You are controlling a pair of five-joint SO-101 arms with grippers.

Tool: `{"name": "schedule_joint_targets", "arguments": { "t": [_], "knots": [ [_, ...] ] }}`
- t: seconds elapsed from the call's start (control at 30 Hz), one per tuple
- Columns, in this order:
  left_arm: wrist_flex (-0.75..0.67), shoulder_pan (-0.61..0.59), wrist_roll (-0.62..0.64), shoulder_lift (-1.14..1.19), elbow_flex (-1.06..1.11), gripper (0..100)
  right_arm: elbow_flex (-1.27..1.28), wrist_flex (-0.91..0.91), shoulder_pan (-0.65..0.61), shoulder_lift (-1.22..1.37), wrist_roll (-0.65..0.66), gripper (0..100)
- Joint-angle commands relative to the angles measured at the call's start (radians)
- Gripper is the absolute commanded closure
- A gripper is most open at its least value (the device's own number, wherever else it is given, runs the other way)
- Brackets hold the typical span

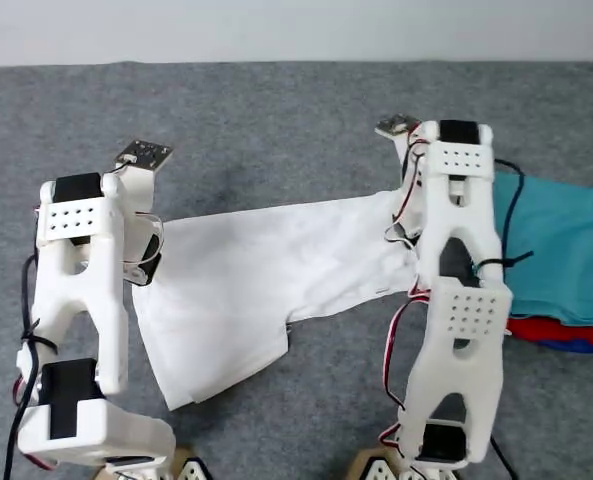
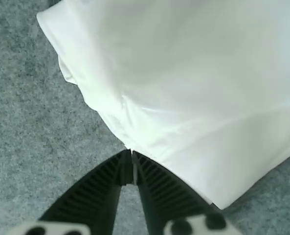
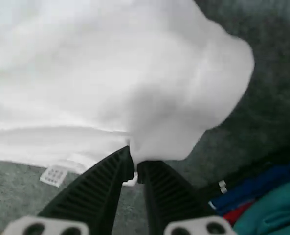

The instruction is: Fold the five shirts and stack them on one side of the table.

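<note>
Mostly the table (image 1: pixel 276 110) shows as a grey, felt-like surface running out of the high view on three sides, with a pale wall behind its far edge. A white shirt (image 1: pixel 266 280) lies across the middle, stretched between the two arms. Both of its ends pass under the arms in the high view, so its collar and sleeves are hard to make out. One broad flap points toward the near edge, and I cannot tell how many layers lie there.

At the right side of the table sits a stack (image 1: pixel 566 250) of folded shirts, with teal on top and red and blue edges below it. It is cut off by the picture's edge and partly covered by the right arm (image 1: pixel 461 300), so the number of shirts in it cannot be counted. In the right wrist view the same stack (image 3: pixel 262 205) lies just beside the white cloth.

The left arm (image 1: pixel 76 290) stands over the shirt's other end, well apart from the stack. Both arms hide their own fingers from above.

The left gripper (image 2: pixel 132 161) has its jaws clenched on nothing, with the shirt's hem lying just beyond their very tip and bare table beside it. The right gripper (image 3: pixel 133 166) is closed on a bunched, lifted fold of the shirt, and a scrap of white shows between the jaws. A small label (image 3: pixel 53 174) hangs at the hem nearby, its print too small to read.
</note>
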Motion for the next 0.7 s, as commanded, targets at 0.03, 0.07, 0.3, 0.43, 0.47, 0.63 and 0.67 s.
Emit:
{"name": "schedule_joint_targets", "arguments": {
  "t": [0.03, 0.07, 0.3, 0.43, 0.47, 0.63, 0.67],
  "knots": [
    [-0.009, 0.002, -0.009, -0.048, -0.030, 99, 0.120, 0.042, 0.048, -0.140, 0.071, 98.8],
    [-0.009, 0.002, -0.009, -0.048, -0.030, 99, 0.140, 0.041, 0.058, -0.150, 0.080, 98.8],
    [-0.009, 0.002, -0.009, -0.048, -0.030, 99, 0.150, 0.035, 0.091, -0.102, 0.127, 97.0],
    [-0.003, 0.002, -0.009, -0.048, -0.030, 99, 0.150, 0.039, 0.085, -0.110, 0.123, 86.9],
    [-0.003, 0.002, -0.009, -0.048, -0.030, 99, 0.150, 0.039, 0.085, -0.127, 0.104, 83.8],
    [-0.003, 0.002, -0.009, -0.048, -0.030, 99, 0.150, 0.038, 0.070, -0.252, 0.049, 74.2],
    [-0.003, 0.002, -0.009, -0.048, -0.030, 99, 0.150, 0.038, 0.059, -0.275, 0.049, 74.2]
  ]
}}
